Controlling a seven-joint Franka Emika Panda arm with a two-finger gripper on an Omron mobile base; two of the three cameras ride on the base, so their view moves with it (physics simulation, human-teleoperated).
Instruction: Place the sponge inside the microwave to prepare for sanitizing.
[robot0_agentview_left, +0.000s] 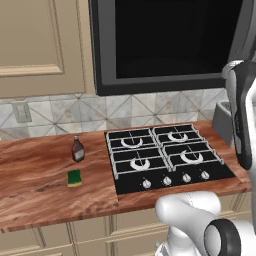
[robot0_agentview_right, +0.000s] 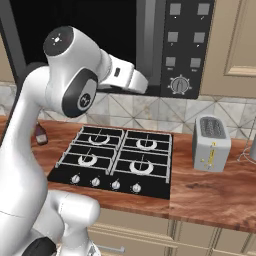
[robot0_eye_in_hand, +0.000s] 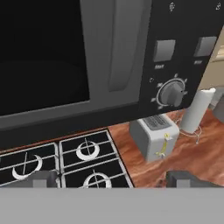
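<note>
The sponge (robot0_agentview_left: 74, 178), green on top and yellow below, lies flat on the wooden counter left of the stove, just in front of a small brown bottle (robot0_agentview_left: 77, 149). The black microwave (robot0_agentview_left: 165, 45) hangs above the stove, and its dark glass door looks closed in the hand view, with the curved grey handle (robot0_eye_in_hand: 124, 43) beside the control panel. My gripper (robot0_eye_in_hand: 113, 179) is raised in front of the microwave (robot0_eye_in_hand: 43, 57), well above and to the right of the sponge. Its fingertips (robot0_eye_in_hand: 43, 179) stand wide apart with nothing between them, so it is open.
A black four-burner stove (robot0_agentview_left: 165, 155) fills the counter's middle. A silver toaster (robot0_agentview_right: 211, 142) stands right of it, with a white cylinder (robot0_eye_in_hand: 197, 109) behind. The microwave's knob (robot0_eye_in_hand: 172, 92) and buttons sit right of the handle. My arm (robot0_agentview_right: 60, 100) rises over the stove's right side.
</note>
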